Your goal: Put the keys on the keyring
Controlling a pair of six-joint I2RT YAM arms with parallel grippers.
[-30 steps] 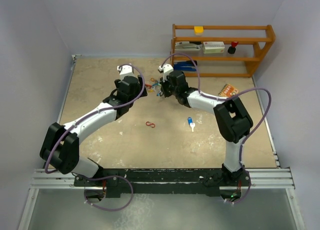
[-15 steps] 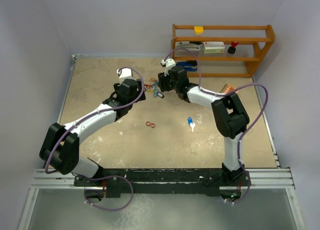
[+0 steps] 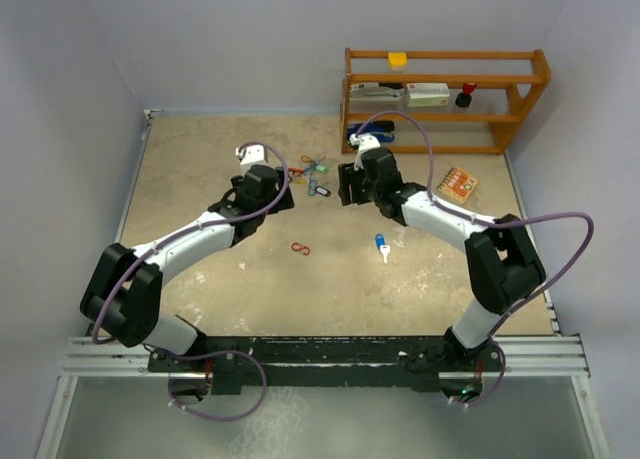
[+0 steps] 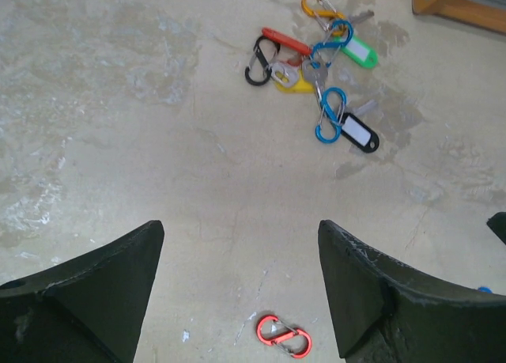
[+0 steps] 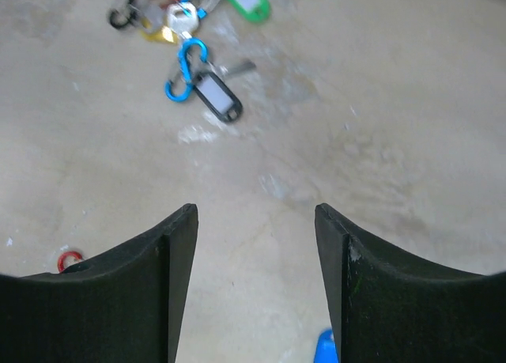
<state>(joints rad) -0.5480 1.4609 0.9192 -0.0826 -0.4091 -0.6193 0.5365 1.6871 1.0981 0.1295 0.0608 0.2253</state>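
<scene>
A bunch of keys (image 3: 315, 174) lies at the back middle of the table, hooked onto coloured clips. In the left wrist view I see a green tag (image 4: 360, 51), a black tag (image 4: 360, 134), a yellow tag (image 4: 291, 81) and a blue clip (image 4: 330, 114). I cannot make out a keyring apart from these clips. A blue-tagged key (image 3: 382, 245) lies alone, nearer the front. My left gripper (image 3: 283, 191) (image 4: 241, 228) stands open to the left of the bunch. My right gripper (image 3: 342, 184) (image 5: 254, 211) is open to its right. Both are empty.
A red S-shaped clip (image 3: 300, 248) (image 4: 283, 336) lies loose in front of the bunch. A wooden shelf (image 3: 440, 89) with small items stands at the back right. An orange book (image 3: 458, 184) lies in front of the shelf. Walls close the left and back sides.
My right gripper has opened and drawn back to the right, away from the bunch, which stays on the table. The left gripper has shifted only slightly.
</scene>
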